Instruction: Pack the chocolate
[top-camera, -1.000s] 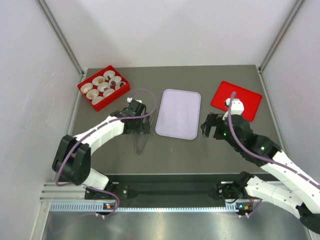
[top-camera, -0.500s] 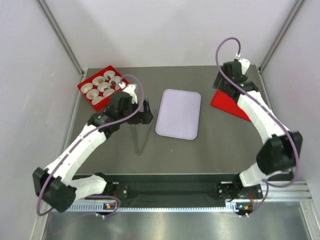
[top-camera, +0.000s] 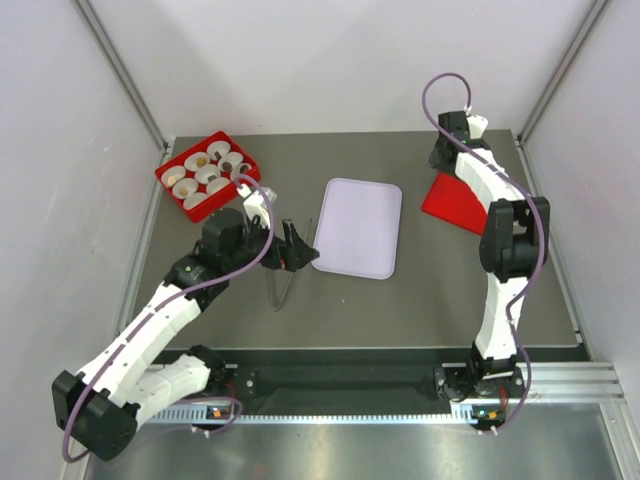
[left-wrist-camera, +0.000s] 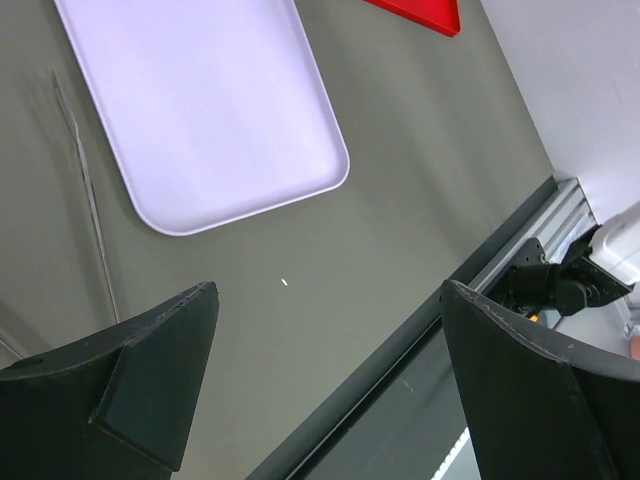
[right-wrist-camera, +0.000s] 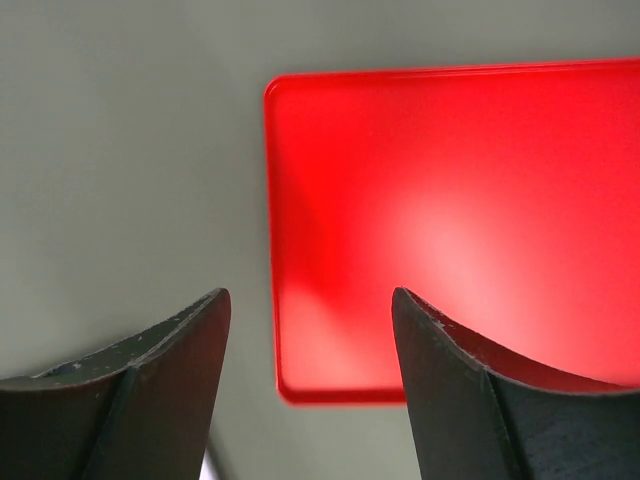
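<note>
One view, overhead, shows chocolate (top-camera: 203, 159) in red box (top-camera: 225, 195).

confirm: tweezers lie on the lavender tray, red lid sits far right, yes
No: the tweezers lie on the table just left of the lavender tray, not on it, as the top view shows. The red lid does sit far right.

Lab table (top-camera: 400, 300) in white enclosure (top-camera: 330, 60)
</note>
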